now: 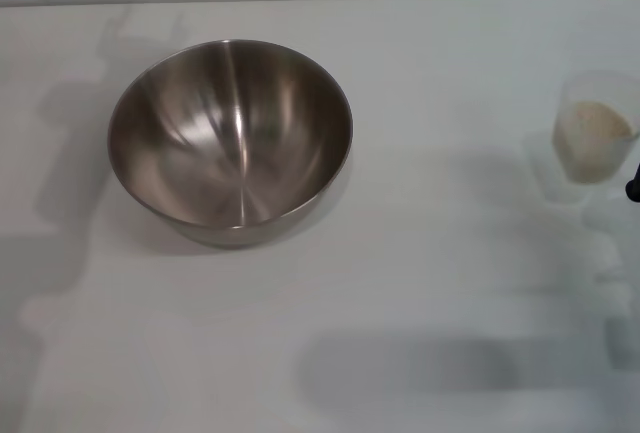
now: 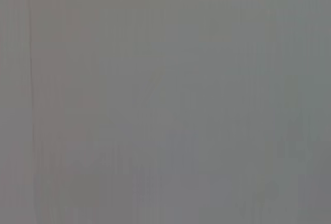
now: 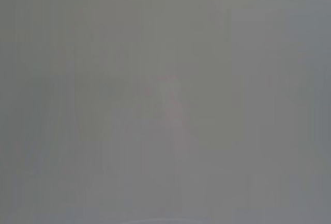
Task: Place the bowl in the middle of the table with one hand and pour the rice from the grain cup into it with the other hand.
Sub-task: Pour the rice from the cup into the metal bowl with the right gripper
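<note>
The bowl (image 1: 230, 143) is a large, empty stainless-steel bowl. It stands upright on the white table (image 1: 420, 283), left of the middle. The grain cup (image 1: 597, 128) is a small frosted plastic cup held up off the table by my right gripper near the right edge, and it holds pale beige rice (image 1: 592, 133). A small dark part of my right gripper (image 1: 633, 188) shows at the right edge, just beside and below the cup. My left gripper is out of view. Both wrist views show only a plain grey blur.
Soft shadows of the arms fall on the table at the left (image 1: 70, 153) and along the front (image 1: 410, 363). The table's far edge (image 1: 320, 1) meets a grey wall.
</note>
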{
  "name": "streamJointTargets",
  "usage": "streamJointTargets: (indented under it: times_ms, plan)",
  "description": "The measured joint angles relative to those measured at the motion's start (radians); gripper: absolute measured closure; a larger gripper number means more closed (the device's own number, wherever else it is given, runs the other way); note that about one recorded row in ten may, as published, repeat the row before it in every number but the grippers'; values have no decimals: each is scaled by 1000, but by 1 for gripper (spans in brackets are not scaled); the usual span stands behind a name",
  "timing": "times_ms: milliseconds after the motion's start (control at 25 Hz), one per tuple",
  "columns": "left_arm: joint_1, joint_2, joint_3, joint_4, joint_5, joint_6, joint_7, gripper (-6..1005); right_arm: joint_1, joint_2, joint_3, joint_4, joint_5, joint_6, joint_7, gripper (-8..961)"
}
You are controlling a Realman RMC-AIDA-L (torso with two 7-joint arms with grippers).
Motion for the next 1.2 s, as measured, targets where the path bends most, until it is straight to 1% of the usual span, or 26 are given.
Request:
streamJointTargets:
  times_ms: [320,480,720,760,800,840,880,960,1120,1160,1200]
  plan:
    - [0,0,0,-3,0,-4,0,241,6,-2,3,-3,1,8,3,949]
    - [0,0,0,-3,0,-5,0,241,23,-3,2,-9,-2,0,3,949]
    - [0,0,0,-3,0,-6,0,241,67,-5,-2,-14,-7,-24,1,950]
    - [2,0,0,-3,0,-6,0,241,84,-5,-7,-18,-7,-39,-1,950]
    - [2,0,0,-3,0,-6,0,241,84,-5,-7,-18,-7,-39,-1,951]
    - [3,0,0,-3,0,-6,0,241,101,-6,-10,-24,-8,-43,-1,951]
    - [3,0,0,-3,0,-6,0,241,101,-6,-10,-24,-8,-43,-1,951]
    - [3,0,0,0,0,-6,0,241,126,-5,-11,-37,-17,-43,2,951]
    - [2,-1,0,9,0,-6,0,241,149,-3,-11,-52,-35,-39,2,951]
    - [0,-2,0,17,0,-6,0,241,169,-3,-11,-54,-39,-34,2,951]
    - [0,-2,0,17,0,-6,0,241,169,-3,-11,-54,-39,-34,2,951]
